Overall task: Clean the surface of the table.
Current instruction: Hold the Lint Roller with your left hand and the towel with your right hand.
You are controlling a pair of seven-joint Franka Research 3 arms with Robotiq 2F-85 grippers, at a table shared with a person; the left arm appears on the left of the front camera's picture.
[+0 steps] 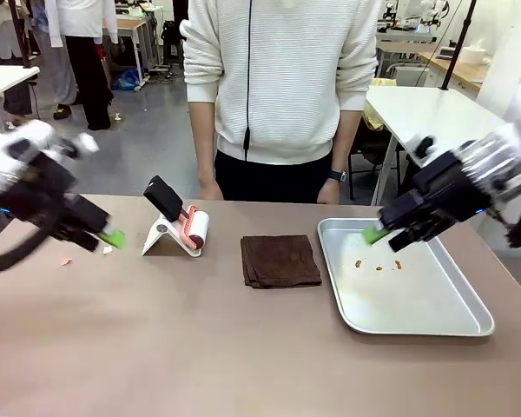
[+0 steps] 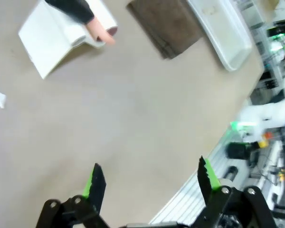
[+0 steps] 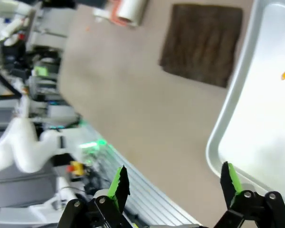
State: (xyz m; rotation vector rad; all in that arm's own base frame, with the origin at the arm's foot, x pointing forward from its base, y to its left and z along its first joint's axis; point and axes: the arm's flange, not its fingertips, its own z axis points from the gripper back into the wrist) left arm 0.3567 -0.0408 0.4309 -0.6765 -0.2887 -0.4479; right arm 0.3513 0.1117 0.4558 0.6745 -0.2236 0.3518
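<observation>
Front view: left gripper [image 1: 113, 236] hangs wide and empty over the table's [image 1: 200, 347] left end, with 2 scraps [image 1: 66, 261] just beside it. Right gripper [image 1: 375, 233], wide too, hovers above the tray [image 1: 421, 330], which has orange crumbs [image 1: 379, 267] inside. Cloth [image 1: 280, 261] and roller [image 1: 191, 228] sit untouched, so I'd say cleaning's barely begun.

1. The left end effector [image 1: 111, 236] was black, with bright green fingertip pads.
2. The right end effector [image 1: 375, 233] looked the same.
3. The person [image 1: 282, 165] wore a white ribbed sweater [image 1: 278, 78] and a dark wristwatch [image 1: 337, 176].
</observation>
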